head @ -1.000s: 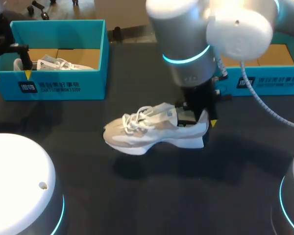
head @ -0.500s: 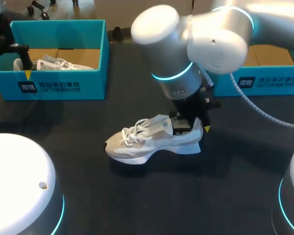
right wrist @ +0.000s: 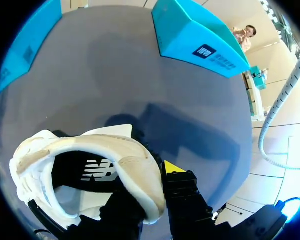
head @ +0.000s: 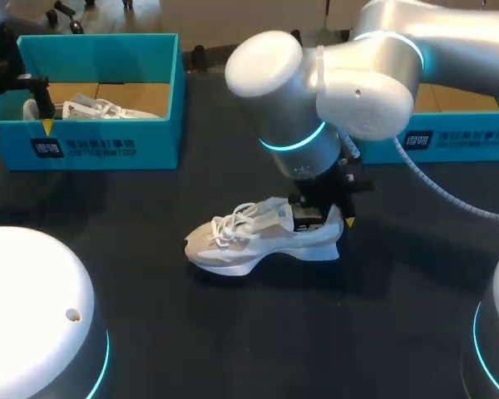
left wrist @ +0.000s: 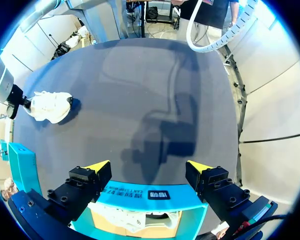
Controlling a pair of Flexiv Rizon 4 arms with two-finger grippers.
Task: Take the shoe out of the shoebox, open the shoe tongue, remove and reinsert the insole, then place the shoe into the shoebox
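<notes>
A white and beige shoe (head: pixel 249 241) lies on the dark table near the middle, toe toward the left. My right gripper (head: pixel 331 218) is shut on its heel collar. The right wrist view shows the shoe (right wrist: pixel 135 165) with one finger inside the opening and the yellow-tipped one outside. At the far left my left gripper (head: pixel 18 126) hangs open over the teal shoebox (head: pixel 108 141), nothing between its fingers (left wrist: pixel 97 166). From the left wrist view, the shoe (left wrist: pixel 50 106) sits far to the left on the table.
A second white shoe (head: pixel 100 108) lies inside the left shoebox (left wrist: pixel 155 195). Another teal box (head: pixel 457 137) stands at the back right behind my right arm. Two white domed bases (head: pixel 33 316) occupy the front corners.
My right arm has swung leftward and lower over the shoe. The shoe has shifted slightly and settled flatter on the table. The left arm has not moved.
</notes>
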